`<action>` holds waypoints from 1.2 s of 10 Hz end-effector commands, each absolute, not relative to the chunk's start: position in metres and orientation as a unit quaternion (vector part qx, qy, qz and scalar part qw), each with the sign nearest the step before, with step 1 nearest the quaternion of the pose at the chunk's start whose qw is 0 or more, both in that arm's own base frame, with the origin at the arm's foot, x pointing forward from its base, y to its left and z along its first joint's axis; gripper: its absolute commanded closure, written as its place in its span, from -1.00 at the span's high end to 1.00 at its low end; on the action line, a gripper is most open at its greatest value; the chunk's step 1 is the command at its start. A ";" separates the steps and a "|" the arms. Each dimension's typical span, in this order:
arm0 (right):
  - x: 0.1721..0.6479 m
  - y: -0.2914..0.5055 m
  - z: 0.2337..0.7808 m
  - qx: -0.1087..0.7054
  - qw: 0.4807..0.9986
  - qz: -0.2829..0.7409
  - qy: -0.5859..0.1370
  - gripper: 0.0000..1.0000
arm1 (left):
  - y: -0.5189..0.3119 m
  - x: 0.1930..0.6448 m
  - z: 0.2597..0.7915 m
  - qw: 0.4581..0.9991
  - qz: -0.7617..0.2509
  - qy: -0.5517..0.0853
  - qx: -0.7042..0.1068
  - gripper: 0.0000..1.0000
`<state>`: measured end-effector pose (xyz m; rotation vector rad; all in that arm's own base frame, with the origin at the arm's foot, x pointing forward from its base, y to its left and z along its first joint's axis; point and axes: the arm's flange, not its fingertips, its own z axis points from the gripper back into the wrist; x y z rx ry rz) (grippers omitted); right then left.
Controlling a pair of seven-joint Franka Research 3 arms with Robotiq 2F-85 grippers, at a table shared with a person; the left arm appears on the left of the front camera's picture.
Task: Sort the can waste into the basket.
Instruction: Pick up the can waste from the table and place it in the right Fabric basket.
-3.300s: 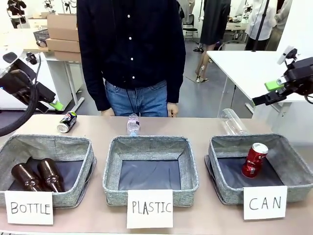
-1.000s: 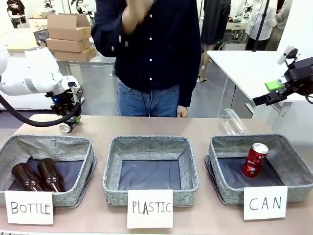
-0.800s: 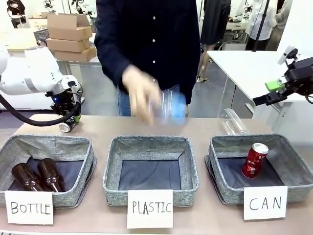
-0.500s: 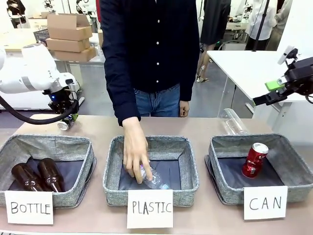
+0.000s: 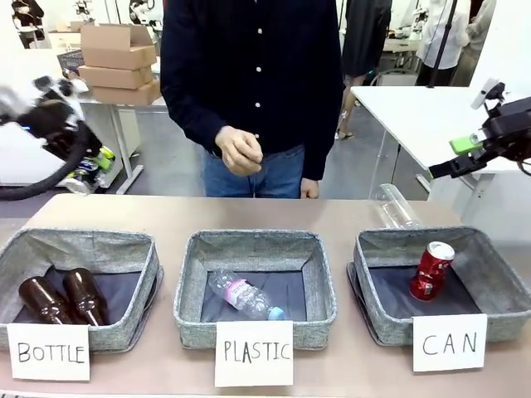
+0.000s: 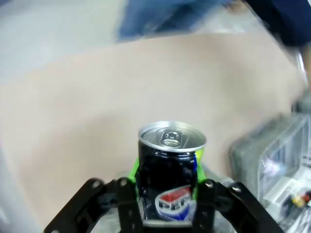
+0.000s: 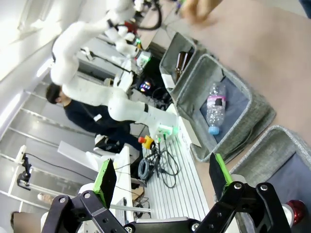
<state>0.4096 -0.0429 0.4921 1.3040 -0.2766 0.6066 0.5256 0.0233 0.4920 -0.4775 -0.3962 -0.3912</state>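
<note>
The left gripper (image 6: 167,167) is closed on the black can (image 6: 170,145). Its green pads (image 6: 134,169) press the can's two sides, and the can stands upright between them with its silver top and pull tab facing the left wrist camera. A red, white and blue logo shows on the can's side. In the front view this gripper is blurred at the far left, raised off the table (image 5: 348,214), beyond the far corner of the BOTTLE basket (image 5: 124,242). It is well apart from the CAN basket (image 5: 498,249).

The right gripper (image 7: 161,178) is wide open with nothing between its fingers. In the front view it hangs high at the right edge, above and beyond the CAN basket.

The red can (image 5: 432,270) leans in the CAN basket, silver top up, behind the white CAN card (image 5: 449,342).

Between the held can and the CAN basket are the BOTTLE basket with two brown bottles (image 5: 62,298) and the PLASTIC basket (image 5: 323,282). A clear plastic bottle (image 5: 243,295) lies inside the PLASTIC basket. Another clear bottle (image 5: 395,207) lies on the table just behind the CAN basket.

A person in a dark shirt stands at the far side, one hand (image 5: 240,150) loosely curled at waist height, above the PLASTIC basket's far edge and touching nothing.
</note>
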 end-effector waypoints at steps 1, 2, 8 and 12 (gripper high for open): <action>0.409 -0.042 0.493 0.591 0.747 0.275 -0.128 1.00 | 0.032 0.447 0.478 0.888 -0.301 -0.165 -0.305 -1.00; 0.409 -0.042 0.493 0.591 0.747 0.275 -0.128 1.00 | 0.026 0.403 0.466 0.844 -0.404 -0.145 -0.322 -1.00; 0.402 -0.045 0.517 0.549 0.766 0.306 -0.132 1.00 | -0.002 0.467 0.494 0.838 -0.330 -0.257 -0.350 -0.17; 0.333 -0.166 0.563 0.408 0.842 0.275 -0.221 1.00 | -0.223 0.444 0.556 0.757 -0.419 -0.317 -0.389 -0.17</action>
